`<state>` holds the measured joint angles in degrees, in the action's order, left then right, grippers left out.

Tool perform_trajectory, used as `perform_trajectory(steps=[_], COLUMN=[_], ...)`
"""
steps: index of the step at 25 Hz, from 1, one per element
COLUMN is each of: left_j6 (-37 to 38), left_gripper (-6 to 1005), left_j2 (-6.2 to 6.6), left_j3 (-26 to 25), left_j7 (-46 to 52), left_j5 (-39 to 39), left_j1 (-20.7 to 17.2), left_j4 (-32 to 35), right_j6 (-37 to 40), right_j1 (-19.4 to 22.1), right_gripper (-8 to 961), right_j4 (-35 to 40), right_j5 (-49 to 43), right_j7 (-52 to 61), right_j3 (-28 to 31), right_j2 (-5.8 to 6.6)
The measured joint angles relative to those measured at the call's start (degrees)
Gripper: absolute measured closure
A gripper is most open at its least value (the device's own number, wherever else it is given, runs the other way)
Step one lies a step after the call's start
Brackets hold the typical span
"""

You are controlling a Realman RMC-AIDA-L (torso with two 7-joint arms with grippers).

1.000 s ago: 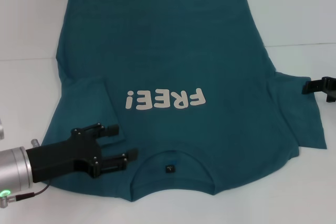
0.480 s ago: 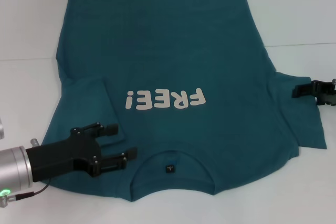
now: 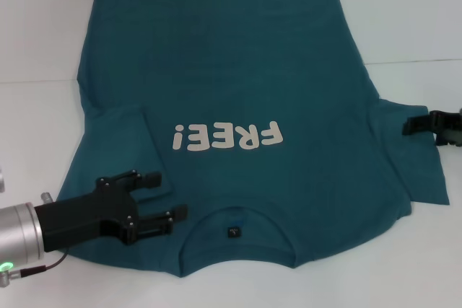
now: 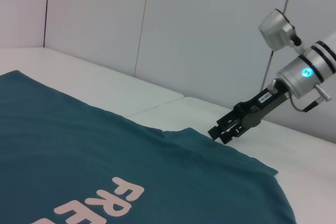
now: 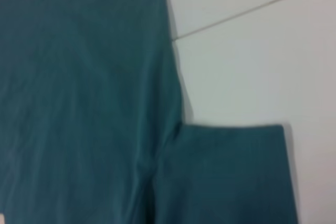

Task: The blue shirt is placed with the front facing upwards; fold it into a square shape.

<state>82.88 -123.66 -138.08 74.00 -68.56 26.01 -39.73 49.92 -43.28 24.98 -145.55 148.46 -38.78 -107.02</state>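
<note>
Head view gives us the blue shirt (image 3: pixel 238 91) lying flat on the white table (image 3: pixel 411 19), front side up, with the collar (image 3: pixel 234 239) at the near edge and the hem at the far edge. It is dark teal-blue, and the white "FREE!" lettering (image 3: pixel 227 135) on the chest appears upside down to us. Inside the round collar we see a small dark tag (image 3: pixel 232 232). The sleeve on the robot's left is folded in over the body of the shirt, while the sleeve on the robot's right (image 3: pixel 415 153) lies spread out on the table. The left gripper (image 3: pixel 170 194) hovers low over the shoulder area beside the collar, pointing toward the middle of the shirt; its two black fingers are spread apart and hold nothing. The right gripper (image 3: pixel 408 125) comes in from the right edge, above the outer part of the spread sleeve. In the left wrist view this right gripper (image 4: pixel 220 132) is close over the sleeve's edge, with its fingers wide apart and no cloth between them. The right wrist view looks down on the sleeve (image 5: pixel 226 177) and the bare table beside it.
</note>
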Motion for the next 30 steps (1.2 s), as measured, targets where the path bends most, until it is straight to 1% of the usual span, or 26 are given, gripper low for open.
perform_trajectory(steps=[7,12,15,22,26,30], left_j6=[0.1,0.0,0.1,0.3,0.3,0.4], left_gripper=[172,172,172,171,171,171], left_j2=[0.00,0.00,0.00,0.00,0.00,0.00], left_j3=[0.0,0.1,0.1,0.1,0.2,0.1], left_j7=[0.0,0.0,0.0,0.0,0.0,0.0], left_j5=[-0.2,-0.2,-0.2,-0.2,-0.2,-0.2], left_j1=[-0.4,-0.5,-0.4,-0.4,-0.4,-0.4], left_j4=[0.0,0.0,0.0,0.0,0.0,0.0], right_j6=[7.9,8.6,8.7,9.3,11.3,13.4], right_j1=[3.4,4.1,4.4,4.6,5.0,5.1], right_gripper=[141,139,138,142,144,144], right_j4=[3.7,3.9,4.1,4.1,5.6,7.1], right_j5=[0.1,0.1,0.2,0.2,0.1,0.0], right_j7=[0.3,0.3,0.3,0.3,0.3,0.4], right_j3=[1.5,1.7,1.8,2.0,3.7,4.5], right_j2=[0.32,0.31,0.03,-0.15,-0.41,-0.23])
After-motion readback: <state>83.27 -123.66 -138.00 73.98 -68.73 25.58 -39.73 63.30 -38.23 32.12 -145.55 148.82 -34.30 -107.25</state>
